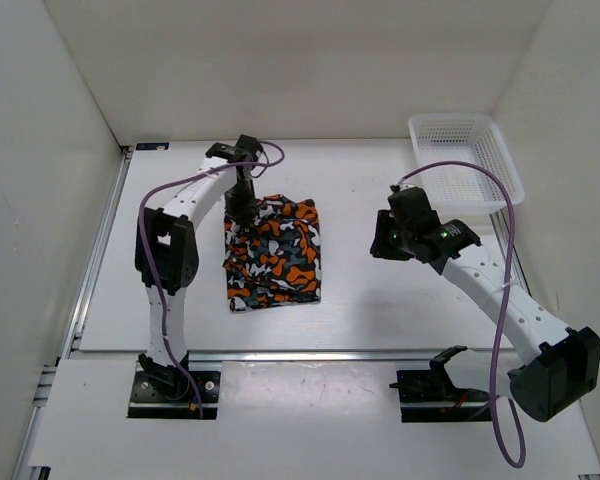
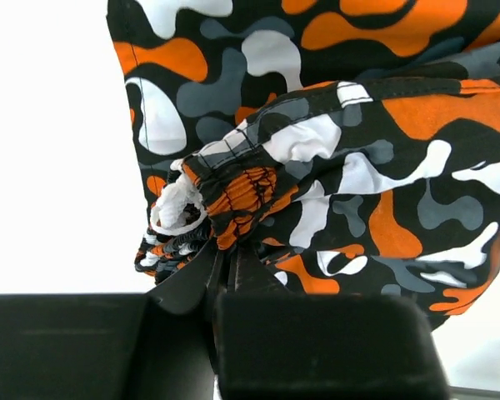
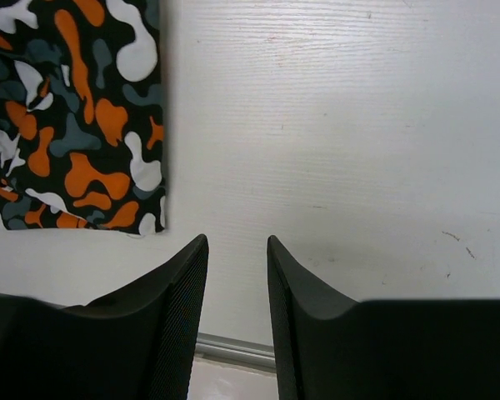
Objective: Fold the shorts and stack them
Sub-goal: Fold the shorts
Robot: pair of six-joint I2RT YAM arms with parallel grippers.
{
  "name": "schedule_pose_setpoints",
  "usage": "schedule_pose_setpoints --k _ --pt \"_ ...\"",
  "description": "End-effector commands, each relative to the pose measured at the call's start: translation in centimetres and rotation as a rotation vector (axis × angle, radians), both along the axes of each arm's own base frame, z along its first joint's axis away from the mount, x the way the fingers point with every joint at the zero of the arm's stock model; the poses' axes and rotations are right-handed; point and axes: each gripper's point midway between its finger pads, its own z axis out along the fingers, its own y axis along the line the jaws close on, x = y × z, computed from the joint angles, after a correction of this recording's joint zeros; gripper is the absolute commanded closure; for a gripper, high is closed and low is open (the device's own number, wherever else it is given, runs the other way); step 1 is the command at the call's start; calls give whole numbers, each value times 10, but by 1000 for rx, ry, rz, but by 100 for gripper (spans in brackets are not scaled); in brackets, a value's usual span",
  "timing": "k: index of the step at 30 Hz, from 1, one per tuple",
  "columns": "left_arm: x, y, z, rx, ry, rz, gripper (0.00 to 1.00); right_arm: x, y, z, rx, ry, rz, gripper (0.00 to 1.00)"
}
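On the table (image 1: 380, 300), one pair of shorts (image 1: 275, 255) lies left of centre, pinched by the left claw (image 1: 242, 205).
From above: two arms, one pair of shorts and one white basket (image 1: 510, 170). The shorts lie in a folded, roughly rectangular heap, the left claw down on their far left corner. The basket sits at the far right corner, well apart from them. The right claw (image 1: 383, 243) hangs above bare table between shorts and basket, touching neither. From the left wrist: the left claw (image 2: 229, 254) is closed on a bunched, gathered hem of the shorts (image 2: 358, 167), with fabric filling most of the view. From the right wrist: the right claw (image 3: 237, 250) stands open with nothing between its fingers, over bare table (image 3: 358, 125); one edge of the shorts (image 3: 75, 125) lies flat at upper left.
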Motion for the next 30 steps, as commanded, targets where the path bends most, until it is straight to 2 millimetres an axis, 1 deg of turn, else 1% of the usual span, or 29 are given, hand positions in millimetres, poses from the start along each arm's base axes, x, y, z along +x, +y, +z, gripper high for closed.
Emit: schedule_pose_setpoints --k 1,2,3,4,5,6,7,8,9,10,11,12,13,14,15,16,17,18,19,20,21,22,23,24,26,27,28,29,30 --pt "8 38 10 -26 12 88 90 -2 0 7 15 -17 11 60" --pt "12 41 2 -38 29 93 81 -2 0 8 15 -18 11 59" --pt "12 45 -7 -41 52 105 70 -4 -1 4 10 -10 11 55" --pt "13 49 -18 -33 78 115 61 -4 0 4 16 -6 17 50" --pt "14 55 -18 -34 78 128 54 -4 0 4 16 -6 17 47" --pt "14 55 -18 -34 78 129 25 -4 0 4 16 -6 17 44" --pt "15 59 -8 -42 50 138 13 -6 -1 0 6 1 24 40" --pt "13 59 -7 -48 38 147 3 -7 -1 2 10 -7 24 37" --pt "10 60 -1 -51 28 147 0 -9 -1 -1 14 6 32 37" --pt "8 68 9 -50 -2 162 0 -9 5 -2 32 14 49 33" --pt "7 75 14 -52 -10 177 0 -12 6 -6 37 29 58 26" --pt "3 80 16 -46 -15 197 0 -11 10 -8 47 35 68 23" --pt "0 90 27 -43 -40 219 0 -10 14 -10 56 47 78 21" --pt "-7 97 22 -39 -27 231 0 -8 19 -10 75 44 91 19" --pt "-11 101 23 -40 -31 242 0 -9 27 -10 104 59 119 18" --pt "-14 106 23 -43 -41 253 0 -8 32 -16 107 77 139 18" --pt "-26 115 23 -40 -31 274 0 -3 39 -11 130 67 153 18" --pt "-28 119 24 -42 -43 283 0 -6 48 -19 126 101 181 18" --pt "-34 120 25 -42 -41 283 0 -6 53 -20 124 108 203 18" --pt "-37 126 35 -51 -79 299 0 -2 60 -15 129 98 215 18" --pt "-47 130 33 -48 -67 309 0 -3 67 -18 122 111 234 18" --pt "-52 130 37 -50 -79 309 1 -1 70 -14 123 92 239 18" --pt "-56 132 42 -44 -95 311 1 3 71 -13 117 88 233 18" --pt "-62 133 55 -57 -142 319 1 3 71 -14 105 81 230 18" --pt "-69 133 66 -70 -193 318 2 6 66 -9 95 54 202 18" --pt "-82 134 77 -80 -233 317 2 6 59 -3 86 35 166 16" --pt "-85 134 83 -88 -269 316 2 8 51 2 65 11 129 15" --pt "-88 130 89 -119 -299 307 2 12 32 10 25 -48 47 15" --pt "-101 128 98 -149 -347 307 2 12 22 14 1 -76 16 13"
